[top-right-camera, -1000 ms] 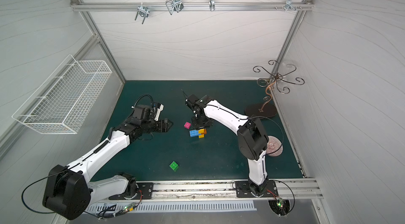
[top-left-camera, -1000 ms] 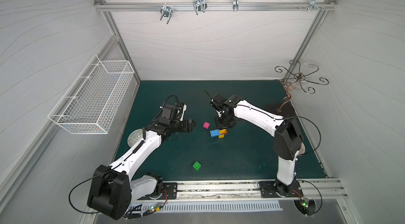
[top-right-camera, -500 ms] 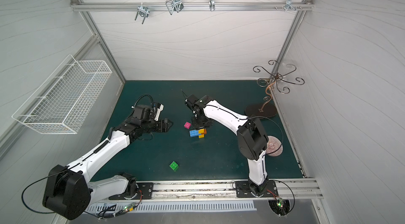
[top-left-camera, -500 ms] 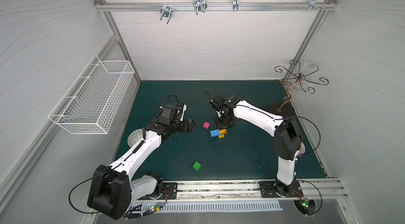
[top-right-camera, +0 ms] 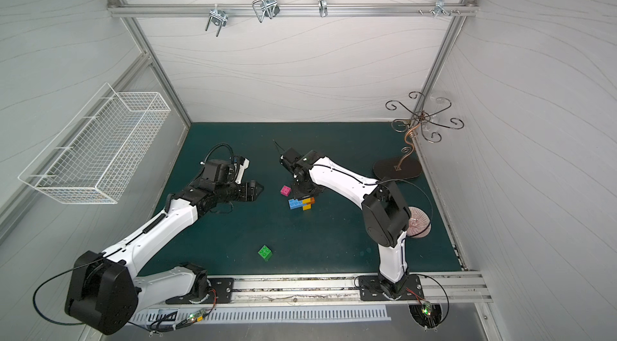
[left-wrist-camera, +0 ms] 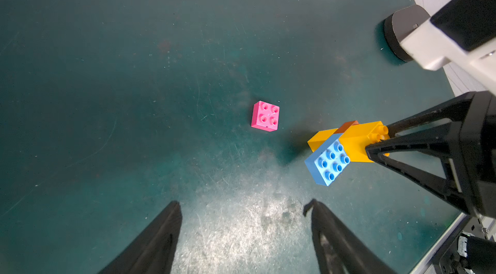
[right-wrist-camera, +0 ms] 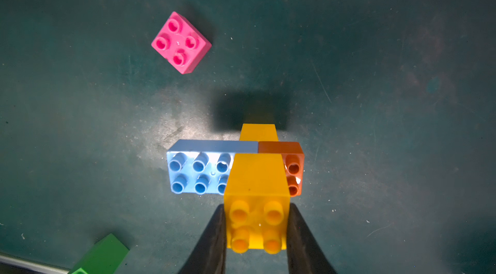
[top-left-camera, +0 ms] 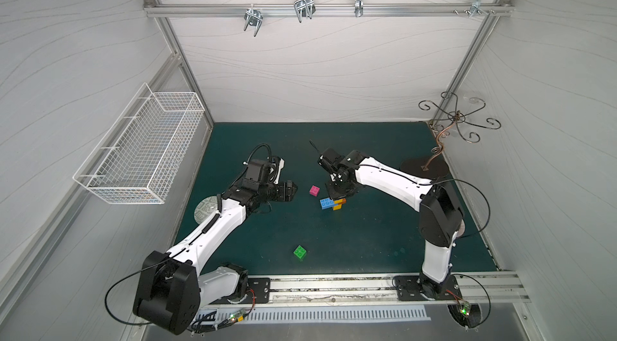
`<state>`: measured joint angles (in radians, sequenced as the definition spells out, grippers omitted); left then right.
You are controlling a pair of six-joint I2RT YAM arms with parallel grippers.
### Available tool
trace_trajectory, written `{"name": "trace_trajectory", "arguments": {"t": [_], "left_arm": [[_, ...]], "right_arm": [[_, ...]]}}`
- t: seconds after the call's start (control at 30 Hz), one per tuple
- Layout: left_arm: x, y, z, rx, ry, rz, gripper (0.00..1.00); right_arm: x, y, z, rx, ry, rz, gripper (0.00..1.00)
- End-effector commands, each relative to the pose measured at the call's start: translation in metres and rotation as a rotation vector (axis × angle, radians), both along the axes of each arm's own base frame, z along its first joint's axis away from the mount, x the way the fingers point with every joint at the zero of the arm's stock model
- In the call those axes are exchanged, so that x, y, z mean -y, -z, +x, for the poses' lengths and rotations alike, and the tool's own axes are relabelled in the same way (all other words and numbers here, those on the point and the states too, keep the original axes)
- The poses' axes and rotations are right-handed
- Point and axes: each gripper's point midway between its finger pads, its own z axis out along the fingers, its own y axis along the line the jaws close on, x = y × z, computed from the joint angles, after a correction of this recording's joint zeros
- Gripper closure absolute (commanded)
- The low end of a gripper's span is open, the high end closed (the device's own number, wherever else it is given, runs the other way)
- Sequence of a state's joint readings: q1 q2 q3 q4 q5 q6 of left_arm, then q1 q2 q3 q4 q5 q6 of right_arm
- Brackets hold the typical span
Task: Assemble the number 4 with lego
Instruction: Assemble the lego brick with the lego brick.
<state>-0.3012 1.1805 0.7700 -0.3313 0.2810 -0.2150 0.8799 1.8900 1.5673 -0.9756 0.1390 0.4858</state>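
Clamped tight in right gripper [right-wrist-camera: 256, 207]: yellow brick [right-wrist-camera: 256, 178], with blue bar [right-wrist-camera: 198, 172] and orange brick [right-wrist-camera: 294, 168] joined crosswise just beyond the tips. Pink brick [right-wrist-camera: 180, 42] loose farther ahead. Left gripper [left-wrist-camera: 243, 205] spread wide, empty.

My left claw [left-wrist-camera: 243, 203] and right claw [right-wrist-camera: 256, 205]: matt black plastic. The yellow brick [right-wrist-camera: 256, 178], blue brick [right-wrist-camera: 198, 173], orange brick [right-wrist-camera: 294, 168] and pink brick [right-wrist-camera: 181, 42]: smooth, glossy plastic. The surface [right-wrist-camera: 375, 71]: matt, scratched, scuffed pale in places. The basket [top-left-camera: 140, 152]: white-coated wire; the rail [top-left-camera: 334, 10]: bare metal.
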Motion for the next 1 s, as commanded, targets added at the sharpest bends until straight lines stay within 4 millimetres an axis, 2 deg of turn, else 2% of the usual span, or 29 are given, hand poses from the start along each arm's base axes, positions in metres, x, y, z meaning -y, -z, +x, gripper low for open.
{"name": "trace_trajectory", "arguments": {"t": [0.0,0.37,0.67,0.97], "left_arm": [[0.001,-0.014,0.009,0.049,-0.007,-0.015,0.22],[0.000,-0.013,0.009,0.045,-0.006,-0.010,0.22],[0.000,-0.013,0.010,0.046,-0.011,-0.010,0.22],[-0.001,-0.014,0.010,0.046,-0.015,-0.010,0.22]], "right_arm": [[0.028,0.061,-0.030,-0.148,-0.043,-0.173,0.96],[0.041,0.084,-0.053,-0.267,-0.054,-0.229,1.00],[0.051,0.078,-0.070,-0.325,0.033,-0.227,1.00],[0.041,0.057,-0.056,-0.289,0.125,-0.202,1.00]]}}
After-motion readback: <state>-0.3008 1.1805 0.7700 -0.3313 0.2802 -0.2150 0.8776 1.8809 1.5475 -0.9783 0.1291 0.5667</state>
